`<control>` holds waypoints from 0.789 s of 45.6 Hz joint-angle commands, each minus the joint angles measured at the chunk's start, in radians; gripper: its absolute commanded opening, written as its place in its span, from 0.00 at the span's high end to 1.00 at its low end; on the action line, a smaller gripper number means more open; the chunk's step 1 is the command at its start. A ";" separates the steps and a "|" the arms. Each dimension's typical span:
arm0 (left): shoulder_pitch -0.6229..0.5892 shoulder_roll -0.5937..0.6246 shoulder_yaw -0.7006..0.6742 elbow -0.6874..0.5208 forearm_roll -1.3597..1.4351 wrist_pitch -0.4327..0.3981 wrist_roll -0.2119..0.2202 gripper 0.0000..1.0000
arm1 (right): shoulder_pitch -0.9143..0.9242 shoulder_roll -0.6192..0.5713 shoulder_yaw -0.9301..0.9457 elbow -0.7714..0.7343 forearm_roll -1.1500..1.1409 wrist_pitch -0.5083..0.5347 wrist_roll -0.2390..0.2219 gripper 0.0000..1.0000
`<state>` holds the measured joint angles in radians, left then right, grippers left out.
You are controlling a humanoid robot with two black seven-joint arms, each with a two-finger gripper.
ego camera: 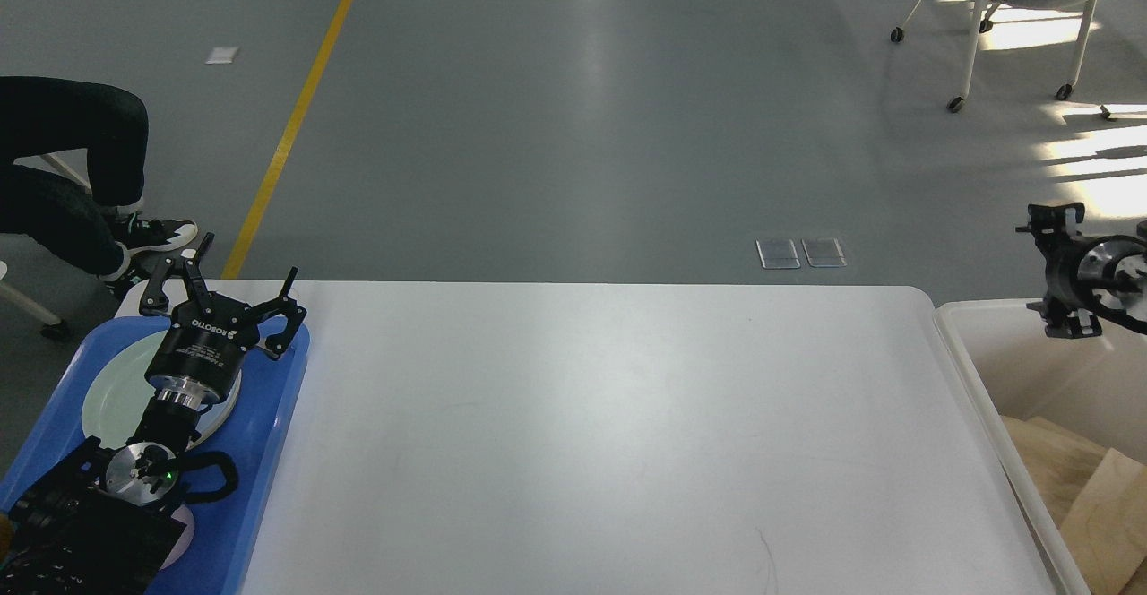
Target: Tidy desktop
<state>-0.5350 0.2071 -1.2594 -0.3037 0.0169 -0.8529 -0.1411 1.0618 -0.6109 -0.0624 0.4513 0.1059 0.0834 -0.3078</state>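
The desktop [591,434] is a large white tabletop with nothing lying on its bare middle. My left gripper [251,256] is open and empty, hovering over the far end of the blue tray [269,452] at the desk's left edge. My right gripper [1039,269] is at the right edge of the view, above the far rim of the cream-white bin [972,371]. Its two fingers stand apart with nothing between them.
A pale green plate [112,398] lies in the tray, partly under my left arm. Brown paper or card [1075,478] lies in the bin. A person's legs [63,174] are beyond the left corner, and a wheeled chair [1013,4] stands far right.
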 commanded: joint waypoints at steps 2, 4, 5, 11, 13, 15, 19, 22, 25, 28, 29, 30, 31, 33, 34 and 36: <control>0.000 0.000 0.000 0.000 0.000 0.000 0.000 0.03 | 0.001 0.005 0.355 0.014 0.000 0.006 0.012 0.00; 0.000 0.000 0.000 0.000 0.000 0.000 0.000 0.03 | 0.000 0.011 0.432 0.020 0.000 0.009 0.032 0.00; 0.000 0.000 0.000 0.000 0.000 0.000 0.000 0.03 | -0.002 0.017 0.470 0.023 0.000 0.009 0.047 0.00; 0.000 0.000 0.000 0.000 0.000 0.000 0.000 0.03 | -0.026 0.049 0.619 0.059 0.000 0.013 0.194 0.00; 0.000 0.000 0.000 0.000 0.000 0.000 0.000 0.03 | -0.034 0.062 0.645 0.070 0.000 0.013 0.260 0.00; 0.000 0.000 0.000 0.000 0.000 0.000 0.000 0.03 | -0.042 0.074 0.665 0.086 0.000 0.015 0.324 0.00; 0.000 0.000 0.000 0.000 0.000 0.000 0.000 0.03 | -0.071 0.103 0.697 0.107 0.000 0.015 0.443 0.00; 0.000 0.000 0.000 0.000 0.000 0.000 0.000 0.03 | -0.082 0.131 0.713 0.107 0.000 0.015 0.502 0.00; 0.001 0.000 0.000 0.000 0.000 0.000 0.000 0.03 | -0.088 0.157 0.722 0.104 0.000 0.013 0.539 0.00; 0.001 0.000 0.000 0.000 0.000 0.000 0.000 0.03 | -0.100 0.178 0.724 0.101 0.000 0.015 0.547 0.00; 0.000 0.000 0.000 0.000 0.000 0.000 0.000 0.03 | -0.103 0.183 0.724 0.099 0.000 0.013 0.547 0.00; 0.000 0.000 0.000 0.000 0.000 0.000 0.000 0.03 | -0.105 0.189 0.724 0.098 0.000 0.013 0.547 0.00; 0.000 0.000 0.000 0.000 0.000 0.000 0.000 0.03 | -0.105 0.194 0.719 0.096 0.000 0.013 0.547 0.00; 0.000 -0.002 0.000 0.000 0.000 0.000 0.000 0.03 | -0.106 0.201 0.714 0.093 0.000 0.013 0.547 0.00; 0.000 0.000 0.000 0.000 0.000 0.000 0.000 0.03 | -0.106 0.203 0.713 0.093 0.000 0.013 0.547 0.00; 0.001 0.000 0.000 0.000 0.000 0.000 0.000 0.03 | -0.105 0.204 0.711 0.090 0.000 0.013 0.547 0.00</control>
